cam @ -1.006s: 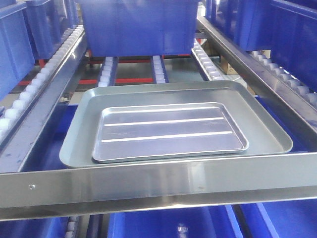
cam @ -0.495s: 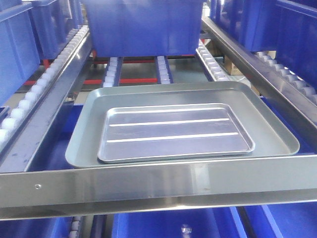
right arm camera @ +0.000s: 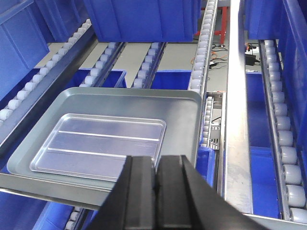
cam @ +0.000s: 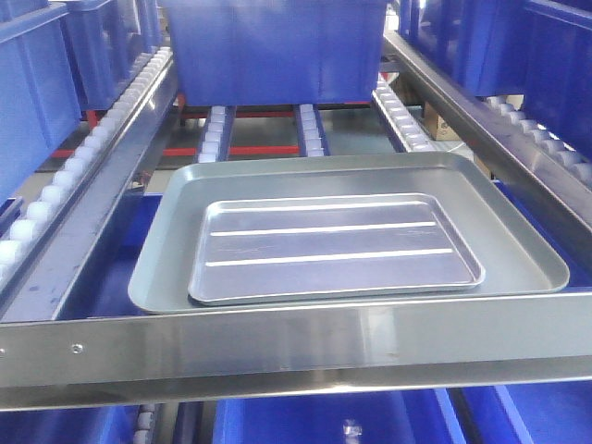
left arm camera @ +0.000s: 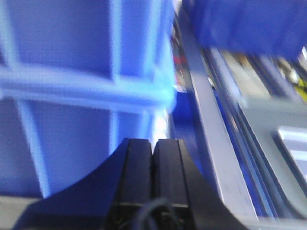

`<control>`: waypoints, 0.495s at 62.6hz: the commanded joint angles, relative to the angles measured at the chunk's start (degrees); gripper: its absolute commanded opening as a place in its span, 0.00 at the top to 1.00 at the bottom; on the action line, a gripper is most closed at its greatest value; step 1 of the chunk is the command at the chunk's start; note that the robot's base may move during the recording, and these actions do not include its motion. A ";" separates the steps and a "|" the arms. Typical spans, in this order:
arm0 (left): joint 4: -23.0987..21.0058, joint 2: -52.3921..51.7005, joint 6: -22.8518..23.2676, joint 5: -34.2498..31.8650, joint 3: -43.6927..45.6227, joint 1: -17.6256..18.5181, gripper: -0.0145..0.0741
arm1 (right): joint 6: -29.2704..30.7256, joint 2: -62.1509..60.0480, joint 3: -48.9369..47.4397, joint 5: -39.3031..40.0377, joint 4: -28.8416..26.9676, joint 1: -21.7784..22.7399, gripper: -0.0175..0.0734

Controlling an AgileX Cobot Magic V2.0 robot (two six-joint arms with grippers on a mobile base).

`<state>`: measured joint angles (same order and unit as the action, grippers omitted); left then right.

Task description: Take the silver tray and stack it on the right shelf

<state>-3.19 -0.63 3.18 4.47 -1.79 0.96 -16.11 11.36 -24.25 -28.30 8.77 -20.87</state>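
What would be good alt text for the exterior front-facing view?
A shiny, shallow rectangular silver tray with two raised ridges lies inside a larger dull grey tray on a steel roller shelf, behind its front rail. Blue plastic crates stand behind.

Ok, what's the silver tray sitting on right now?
The silver tray lies flat inside the larger grey tray, nearer its front-left. Beneath that, white rollers and a blue crate show; the supports directly underneath are covered.
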 commanded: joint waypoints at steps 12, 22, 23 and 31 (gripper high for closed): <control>-0.80 -1.00 -0.22 -7.99 -0.98 -1.35 0.94 | 0.57 0.63 -1.48 5.32 1.03 0.25 0.75; -0.80 -1.00 -0.22 -7.99 -0.98 -1.35 0.94 | 0.57 0.63 -1.48 5.32 1.03 0.25 0.75; -0.80 -1.00 -0.22 -7.99 -0.98 -1.35 0.94 | 0.57 0.63 -1.48 5.32 1.03 0.25 0.75; -0.80 -1.00 -0.22 -7.99 -0.98 -1.35 0.94 | 0.57 0.63 -1.48 5.32 1.03 0.25 0.75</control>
<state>-3.46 -0.63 3.18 1.69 -1.79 -0.30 -16.11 11.36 -24.25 -28.30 8.77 -20.87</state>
